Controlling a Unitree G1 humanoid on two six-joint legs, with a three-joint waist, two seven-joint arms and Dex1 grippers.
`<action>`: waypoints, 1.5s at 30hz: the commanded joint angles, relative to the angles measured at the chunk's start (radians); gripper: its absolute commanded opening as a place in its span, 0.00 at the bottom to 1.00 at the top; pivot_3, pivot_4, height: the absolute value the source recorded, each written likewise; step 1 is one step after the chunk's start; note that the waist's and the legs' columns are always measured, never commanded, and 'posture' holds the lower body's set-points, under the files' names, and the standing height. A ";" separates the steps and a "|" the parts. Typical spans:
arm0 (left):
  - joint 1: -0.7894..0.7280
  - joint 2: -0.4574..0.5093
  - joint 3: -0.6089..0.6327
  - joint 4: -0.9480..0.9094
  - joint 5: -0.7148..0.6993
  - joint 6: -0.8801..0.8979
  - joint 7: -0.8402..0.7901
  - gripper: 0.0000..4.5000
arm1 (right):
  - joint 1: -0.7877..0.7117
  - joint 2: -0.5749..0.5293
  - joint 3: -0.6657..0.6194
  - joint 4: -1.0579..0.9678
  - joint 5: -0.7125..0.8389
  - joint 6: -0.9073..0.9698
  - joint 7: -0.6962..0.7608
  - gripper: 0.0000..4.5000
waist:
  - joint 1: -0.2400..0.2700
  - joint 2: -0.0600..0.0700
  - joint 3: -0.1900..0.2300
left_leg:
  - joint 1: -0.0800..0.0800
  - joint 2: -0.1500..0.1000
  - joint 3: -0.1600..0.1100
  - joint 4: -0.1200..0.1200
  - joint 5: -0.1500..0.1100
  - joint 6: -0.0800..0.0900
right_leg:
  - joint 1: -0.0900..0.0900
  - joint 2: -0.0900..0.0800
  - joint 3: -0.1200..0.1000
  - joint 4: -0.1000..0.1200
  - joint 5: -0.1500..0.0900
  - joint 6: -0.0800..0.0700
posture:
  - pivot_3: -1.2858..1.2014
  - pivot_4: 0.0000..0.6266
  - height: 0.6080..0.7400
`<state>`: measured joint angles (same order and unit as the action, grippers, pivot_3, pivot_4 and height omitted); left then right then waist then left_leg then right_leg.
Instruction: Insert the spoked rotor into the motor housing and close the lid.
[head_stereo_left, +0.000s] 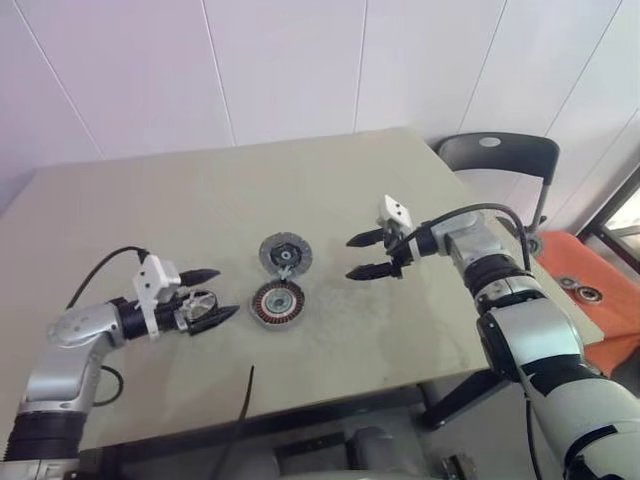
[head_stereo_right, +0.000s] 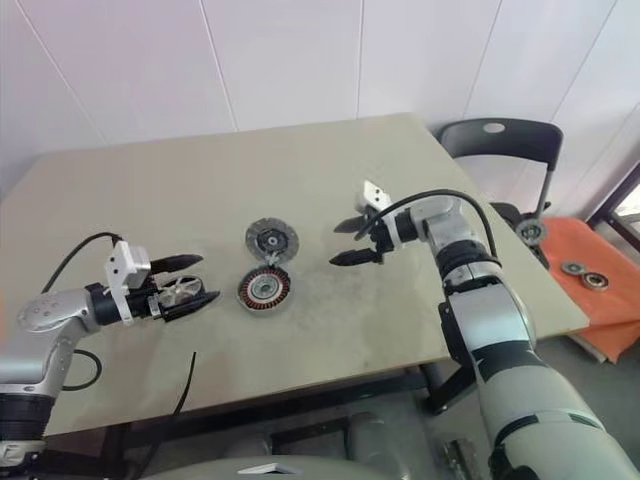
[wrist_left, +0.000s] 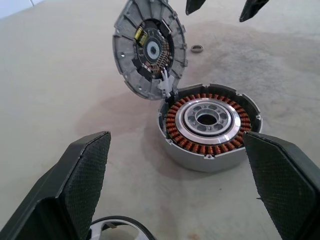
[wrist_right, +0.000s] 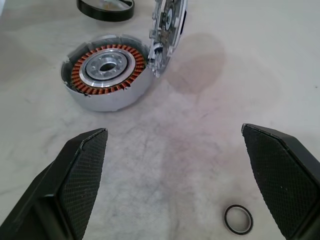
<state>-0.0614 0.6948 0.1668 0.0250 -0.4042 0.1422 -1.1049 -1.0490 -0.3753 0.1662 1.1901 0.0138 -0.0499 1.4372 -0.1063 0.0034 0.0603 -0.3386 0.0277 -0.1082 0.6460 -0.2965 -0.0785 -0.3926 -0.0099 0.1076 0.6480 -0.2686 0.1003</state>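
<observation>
Left end effector (head_stereo_left: 212, 293) hovers low over the table (head_stereo_left: 120, 210) at the near left, its two black fingers spread wide and pointing right toward the housing; between those fingers sits the rotor (head_stereo_right: 178, 291), a silvery spoked wheel, though whether the pads press on it or it simply lies under them I cannot tell; in the left wrist view a dark ring edge of it (wrist_left: 117, 222) peeks up between the finger bases; a black cable (head_stereo_left: 238, 410) trails off the table's near edge just right of this arm; just right of the fingertips, near the table's middle, rests the housing (head_stereo_left: 277, 303), a shallow round shell with a ring of copper windings and a silver hub, open and facing up; touching its far rim stands the lid (head_stereo_left: 285, 255), a grey ribbed disc hinged there and tilted back, its inner face showing; further right the right end effector (head_stereo_left: 363, 256) hangs above the table, apart from the housing, fingers wide apart with nothing between them and pointing left; a small dark ring (wrist_right: 238, 219) lies on the table beneath it; beyond the table's far right corner stands a black chair (head_stereo_left: 497, 155), and an orange surface (head_stereo_left: 580, 290) with round metal parts sits lower on the right.
</observation>
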 joint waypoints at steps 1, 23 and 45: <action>-0.014 0.010 0.012 -0.031 -0.005 -0.015 0.005 1.00 | -0.022 -0.005 -0.033 0.015 -0.004 -0.016 -0.047 1.00 | 0.000 0.000 0.000 | 0.000 0.000 0.000 0.000 0.000 0.000 | 0.000 0.000 0.000 0.000 0.000 0.000 | 0.52 0.00 1.00; 0.017 0.029 0.040 -0.072 -0.023 0.003 0.007 1.00 | 0.017 -0.008 -0.037 0.112 -0.127 -0.084 -0.318 1.00 | -0.008 0.000 0.000 | 0.000 0.000 0.000 0.000 0.000 0.000 | 0.000 0.000 0.000 0.000 0.000 0.000 | 0.52 0.00 1.00; 0.038 0.016 0.026 -0.093 -0.027 0.001 0.038 1.00 | 0.055 0.055 -0.060 0.116 -0.138 -0.092 -0.407 1.00 | -0.024 0.000 0.000 | 0.001 0.000 0.000 0.000 0.000 0.000 | 0.001 0.000 0.000 0.000 0.000 0.000 | 0.52 0.00 1.00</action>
<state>-0.0165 0.7070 0.1800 -0.0328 -0.4231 0.1487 -1.0721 -0.9820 -0.3317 0.1220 1.3122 -0.1331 -0.1318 1.0369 -0.1303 0.0032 0.0602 -0.3377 0.0275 -0.1084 0.6460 -0.2965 -0.0785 -0.3915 -0.0098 0.1080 0.6480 -0.2687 0.1002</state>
